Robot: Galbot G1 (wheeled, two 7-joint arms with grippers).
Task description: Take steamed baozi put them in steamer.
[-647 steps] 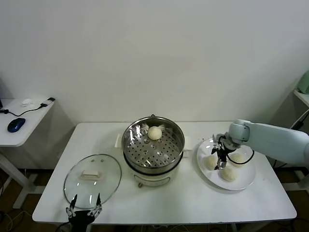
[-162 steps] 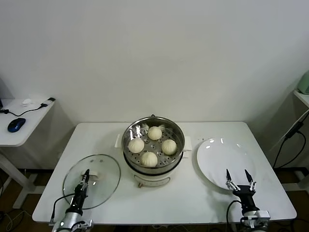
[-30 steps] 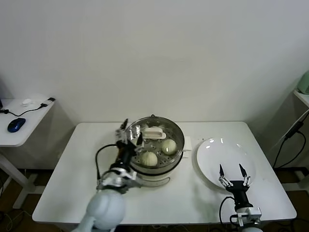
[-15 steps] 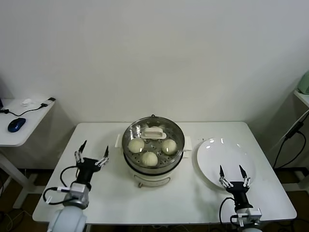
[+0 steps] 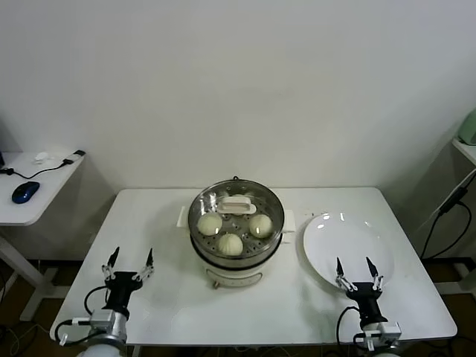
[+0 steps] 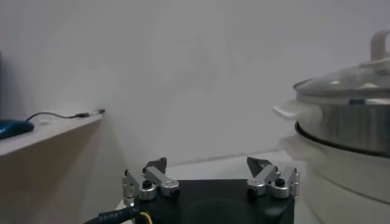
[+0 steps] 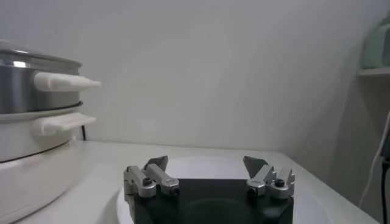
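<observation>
The steel steamer (image 5: 236,256) on its cream base stands mid-table with the glass lid (image 5: 236,203) on it. Three cream baozi (image 5: 210,223) show through the lid; the fourth is hidden under the lid's white knob. My left gripper (image 5: 129,258) is open and empty, above the table's front left, apart from the steamer. In the left wrist view its fingers (image 6: 155,178) are spread, with the steamer (image 6: 347,146) to one side. My right gripper (image 5: 355,268) is open and empty at the near rim of the white plate (image 5: 349,242).
A side table (image 5: 33,186) with a blue mouse (image 5: 24,192) stands at the far left. A white wall is behind. In the right wrist view the steamer's handles (image 7: 64,82) and the plate (image 7: 207,167) show beyond the spread fingers.
The lid has been set on the steamer over the four baozi. My left gripper let go of it and drew back up to the table's front left. The right gripper rose and turned.
</observation>
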